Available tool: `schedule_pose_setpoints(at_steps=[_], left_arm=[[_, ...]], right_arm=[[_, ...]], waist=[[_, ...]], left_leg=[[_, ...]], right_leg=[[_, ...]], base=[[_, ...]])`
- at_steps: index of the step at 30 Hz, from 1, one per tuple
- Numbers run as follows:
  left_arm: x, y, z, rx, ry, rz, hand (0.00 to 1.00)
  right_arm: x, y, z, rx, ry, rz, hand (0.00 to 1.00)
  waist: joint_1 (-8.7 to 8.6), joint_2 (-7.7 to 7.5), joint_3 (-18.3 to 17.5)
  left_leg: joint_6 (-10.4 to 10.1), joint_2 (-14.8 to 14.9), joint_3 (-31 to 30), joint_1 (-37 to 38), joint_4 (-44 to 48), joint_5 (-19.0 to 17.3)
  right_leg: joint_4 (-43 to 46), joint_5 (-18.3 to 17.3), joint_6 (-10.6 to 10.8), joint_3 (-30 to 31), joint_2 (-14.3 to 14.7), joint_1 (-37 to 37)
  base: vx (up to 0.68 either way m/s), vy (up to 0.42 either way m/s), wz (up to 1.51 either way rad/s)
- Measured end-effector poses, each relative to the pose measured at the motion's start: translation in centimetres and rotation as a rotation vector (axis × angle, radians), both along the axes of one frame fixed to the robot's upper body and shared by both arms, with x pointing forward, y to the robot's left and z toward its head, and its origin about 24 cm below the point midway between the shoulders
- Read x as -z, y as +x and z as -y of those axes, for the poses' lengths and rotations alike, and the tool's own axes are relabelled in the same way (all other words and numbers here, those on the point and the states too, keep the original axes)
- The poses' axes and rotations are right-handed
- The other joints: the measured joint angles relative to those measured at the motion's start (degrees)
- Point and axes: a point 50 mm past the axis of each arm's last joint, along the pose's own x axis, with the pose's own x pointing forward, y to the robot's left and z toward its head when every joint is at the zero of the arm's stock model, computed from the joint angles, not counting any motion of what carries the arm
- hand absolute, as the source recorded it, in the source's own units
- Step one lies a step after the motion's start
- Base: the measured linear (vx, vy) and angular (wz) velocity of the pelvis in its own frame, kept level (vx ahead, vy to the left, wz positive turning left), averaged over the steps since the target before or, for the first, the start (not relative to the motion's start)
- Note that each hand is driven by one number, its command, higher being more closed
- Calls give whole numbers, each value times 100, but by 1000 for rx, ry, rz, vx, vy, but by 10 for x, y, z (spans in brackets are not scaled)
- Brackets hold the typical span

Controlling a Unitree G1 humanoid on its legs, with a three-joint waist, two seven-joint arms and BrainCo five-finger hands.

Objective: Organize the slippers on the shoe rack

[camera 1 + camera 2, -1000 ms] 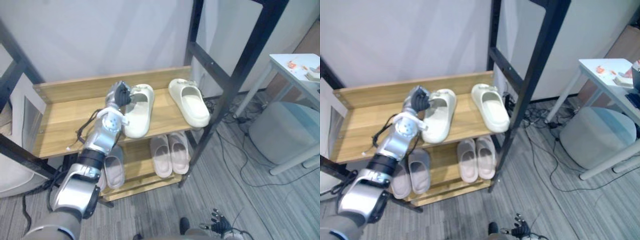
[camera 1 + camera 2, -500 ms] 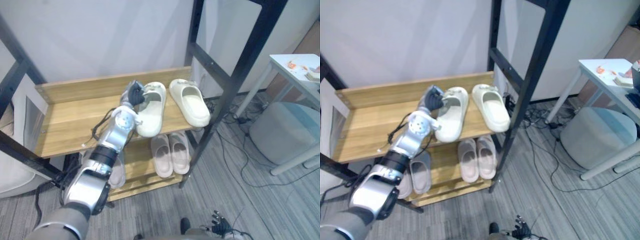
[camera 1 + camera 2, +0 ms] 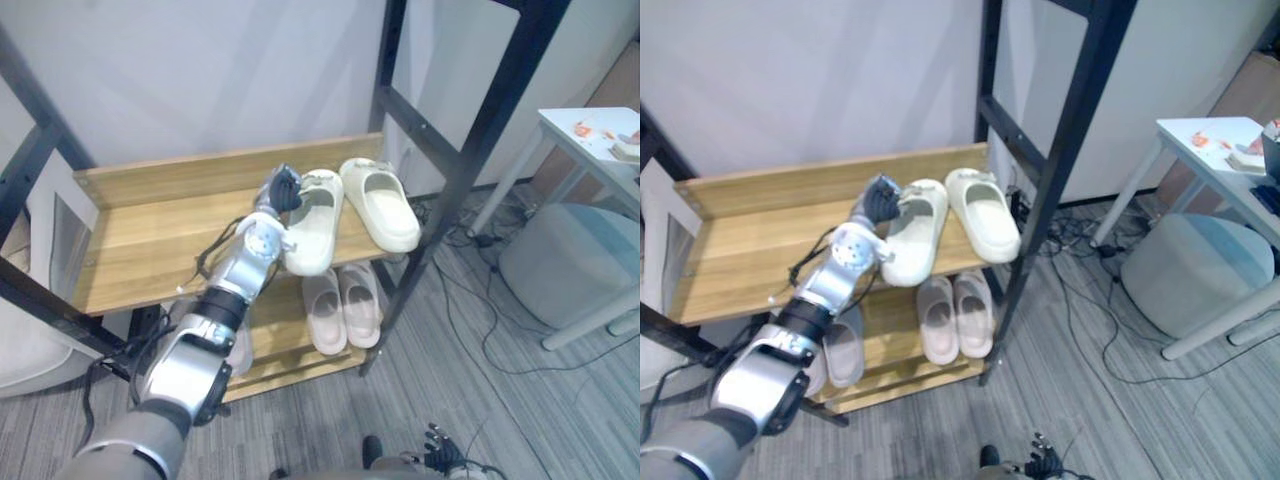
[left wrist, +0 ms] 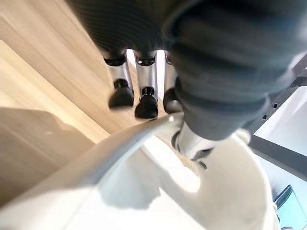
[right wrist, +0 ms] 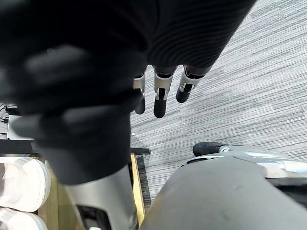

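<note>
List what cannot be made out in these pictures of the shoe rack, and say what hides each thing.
Grey slippers, lower shelf: left arm covers most of them in the left eye view.
Cream slipper in the left hand: the hand hides the edge it pinches in the eye views.
Things on the white table: cut by the right edge, too small to name.
</note>
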Motion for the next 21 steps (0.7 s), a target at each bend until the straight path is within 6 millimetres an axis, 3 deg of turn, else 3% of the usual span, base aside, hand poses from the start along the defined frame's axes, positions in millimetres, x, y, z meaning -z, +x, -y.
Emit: schedule_pose_setpoints(at_steps=[10, 16, 21], left_arm=[[1, 1, -2, -30, -42, 1, 0], [-1, 1, 1, -39, -176, -2, 0], [-21, -2, 0, -32, -273, 79, 0]], right_arm=[[0, 0, 0, 5, 2, 1, 0], [0, 0, 0, 10, 0, 0, 0], [0, 0, 0, 9, -1, -4, 0]], waist=[[-23, 3, -2], [-28, 4, -2], [5, 5, -2]], left_leg=[[1, -2, -1, 3, -7, 0], [14, -7, -114, 7, -23, 12], [14, -8, -142, 6, -32, 13]], right_leg=[[-7, 11, 17, 0, 0, 4], [-28, 17, 27, -112, -3, 68], [-53, 21, 34, -148, -2, 96]], base=[[0, 0, 0], [0, -1, 9], [-2, -4, 3]])
